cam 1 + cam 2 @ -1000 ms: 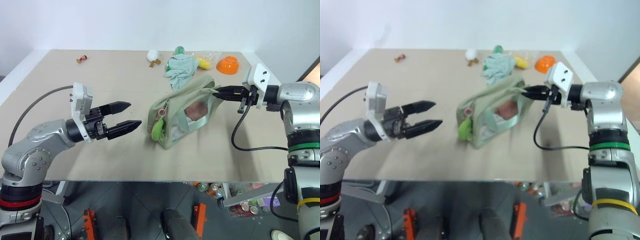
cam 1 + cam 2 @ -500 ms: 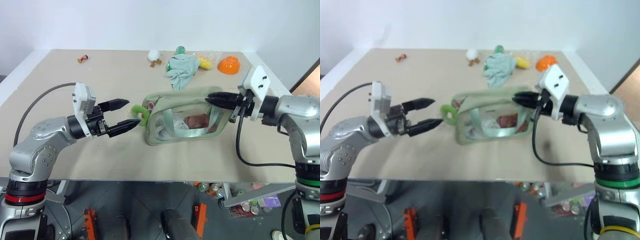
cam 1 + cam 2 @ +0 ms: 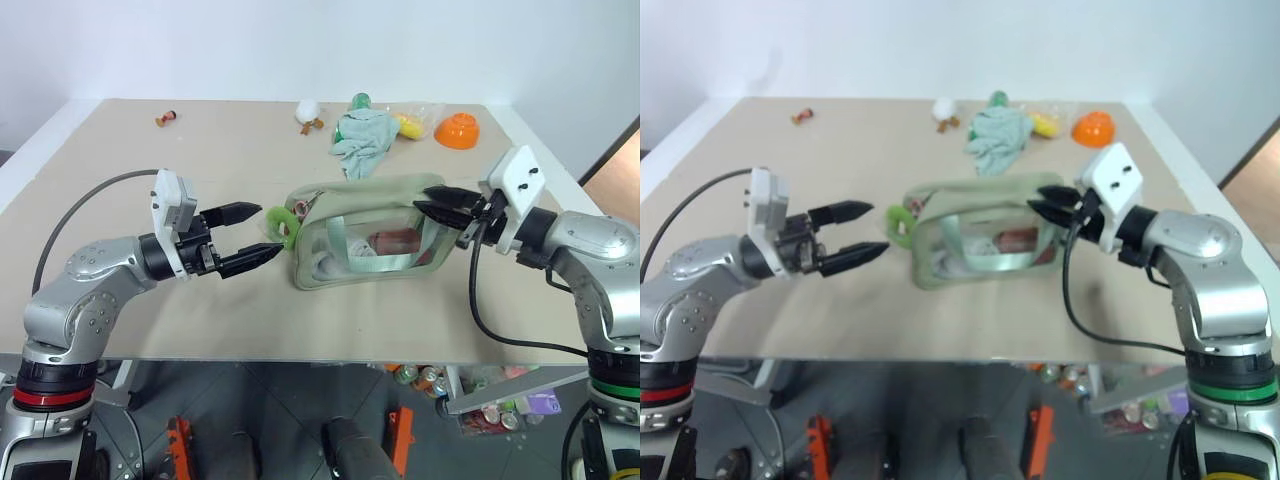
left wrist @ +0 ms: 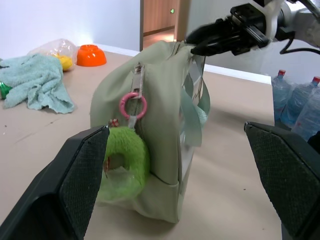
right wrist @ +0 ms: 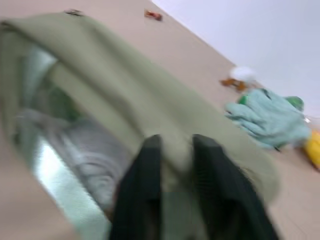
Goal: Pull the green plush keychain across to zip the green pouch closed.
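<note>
Green pouch [image 3: 370, 245] lies lengthwise mid-table, clear side panel facing the camera, zipper line along its top. Green plush keychain [image 3: 281, 226] hangs off the pouch's 9 o'clock end on a pink ring [image 4: 133, 106], so the slider sits at that end and the pull has to travel toward 3 o'clock to close it. Left gripper [image 3: 252, 235] sits at 9 o'clock of the pouch, level, fingers spread wide with nothing between them, tips just beside the plush ring; the left wrist view puts the ring between its two fingers, so it looks lined up for a pinch, not yet made. Right gripper [image 3: 436, 203] is at the pouch's 3 o'clock top corner, fingers parted a little; they straddle the fabric edge there, but whether they actually clamp it or have let go, I can't tell. My read: right is there as the anchor so the pouch doesn't slide when the zipper is dragged; if that hold is slack, the bag will just follow the pull. Clutter at 12 o'clock, well clear: mint cloth [image 3: 362, 138], orange bowl [image 3: 455, 129], white toy [image 3: 307, 112].
</note>
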You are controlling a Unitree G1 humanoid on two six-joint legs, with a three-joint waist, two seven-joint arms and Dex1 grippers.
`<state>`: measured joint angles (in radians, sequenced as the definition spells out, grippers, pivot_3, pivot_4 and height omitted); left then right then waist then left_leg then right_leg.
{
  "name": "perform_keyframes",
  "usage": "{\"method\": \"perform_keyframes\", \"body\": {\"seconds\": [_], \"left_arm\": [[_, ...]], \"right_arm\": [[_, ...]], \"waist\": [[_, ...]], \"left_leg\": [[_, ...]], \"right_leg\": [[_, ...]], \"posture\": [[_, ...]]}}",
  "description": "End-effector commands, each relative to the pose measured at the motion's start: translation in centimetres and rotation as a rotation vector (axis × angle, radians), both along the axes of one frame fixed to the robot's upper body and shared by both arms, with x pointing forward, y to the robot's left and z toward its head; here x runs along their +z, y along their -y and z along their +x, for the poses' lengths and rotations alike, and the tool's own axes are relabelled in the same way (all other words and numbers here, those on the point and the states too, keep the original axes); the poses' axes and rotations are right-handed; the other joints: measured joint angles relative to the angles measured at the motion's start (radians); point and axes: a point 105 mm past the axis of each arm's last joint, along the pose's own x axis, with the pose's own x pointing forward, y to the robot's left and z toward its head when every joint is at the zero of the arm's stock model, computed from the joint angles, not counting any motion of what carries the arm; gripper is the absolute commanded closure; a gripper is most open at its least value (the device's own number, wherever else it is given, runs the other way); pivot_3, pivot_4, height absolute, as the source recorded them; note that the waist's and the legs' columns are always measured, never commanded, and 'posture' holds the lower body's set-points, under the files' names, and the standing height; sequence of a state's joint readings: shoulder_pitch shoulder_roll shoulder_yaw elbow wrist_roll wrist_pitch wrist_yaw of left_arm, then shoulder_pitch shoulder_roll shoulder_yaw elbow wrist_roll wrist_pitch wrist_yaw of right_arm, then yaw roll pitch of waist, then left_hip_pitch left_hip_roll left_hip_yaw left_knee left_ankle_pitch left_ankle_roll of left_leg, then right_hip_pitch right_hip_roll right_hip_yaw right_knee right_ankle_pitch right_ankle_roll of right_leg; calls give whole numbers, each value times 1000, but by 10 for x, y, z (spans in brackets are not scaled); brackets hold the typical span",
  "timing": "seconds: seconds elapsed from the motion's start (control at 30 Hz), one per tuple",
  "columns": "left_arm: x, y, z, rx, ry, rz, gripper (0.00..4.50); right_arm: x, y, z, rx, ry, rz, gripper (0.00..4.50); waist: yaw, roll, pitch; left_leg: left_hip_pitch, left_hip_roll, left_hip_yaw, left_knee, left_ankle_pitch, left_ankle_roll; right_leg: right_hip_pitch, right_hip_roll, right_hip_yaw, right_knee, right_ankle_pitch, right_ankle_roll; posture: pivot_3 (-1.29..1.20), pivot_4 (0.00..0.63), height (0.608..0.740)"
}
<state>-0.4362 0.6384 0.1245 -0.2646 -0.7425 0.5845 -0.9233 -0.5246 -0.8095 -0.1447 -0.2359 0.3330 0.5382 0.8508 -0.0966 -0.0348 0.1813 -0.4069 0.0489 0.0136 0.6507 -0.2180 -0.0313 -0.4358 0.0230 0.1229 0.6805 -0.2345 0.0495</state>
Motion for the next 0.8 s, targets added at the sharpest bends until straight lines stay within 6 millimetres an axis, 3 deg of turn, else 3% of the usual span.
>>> {"method": "perform_keyframes", "body": {"seconds": [0.03,0.17,0.5,0.77,0.8], "left_arm": [[7,1,-4,-6,45,-3,0],[5,0,-5,-1,37,-1,0],[-3,-7,-5,3,24,4,0],[-8,-12,-3,9,30,8,0],[-9,-12,-4,10,31,8,0]], "right_arm": [[21,0,-6,34,100,-9,1924],[33,3,-13,52,166,-47,527],[21,47,-8,-55,65,35,527],[-2,50,0,-44,-26,77,527],[-3,50,1,-42,-26,79,768]], "waist": [[0,0,0],[0,0,0],[2,0,0],[3,0,0],[3,0,0]], "left_leg": [[0,0,0,0,0,0],[0,0,0,-1,0,0],[0,-1,1,0,0,0],[0,-1,1,0,0,0],[0,-1,1,0,0,0]], "right_leg": [[0,0,0,0,0,0],[0,0,0,0,0,0],[0,-1,0,0,0,0],[0,-1,1,0,0,0],[0,-1,1,0,0,0]], "posture": [[0,150,739],[0,150,739],[0,150,739],[0,150,739],[0,150,739]]}}
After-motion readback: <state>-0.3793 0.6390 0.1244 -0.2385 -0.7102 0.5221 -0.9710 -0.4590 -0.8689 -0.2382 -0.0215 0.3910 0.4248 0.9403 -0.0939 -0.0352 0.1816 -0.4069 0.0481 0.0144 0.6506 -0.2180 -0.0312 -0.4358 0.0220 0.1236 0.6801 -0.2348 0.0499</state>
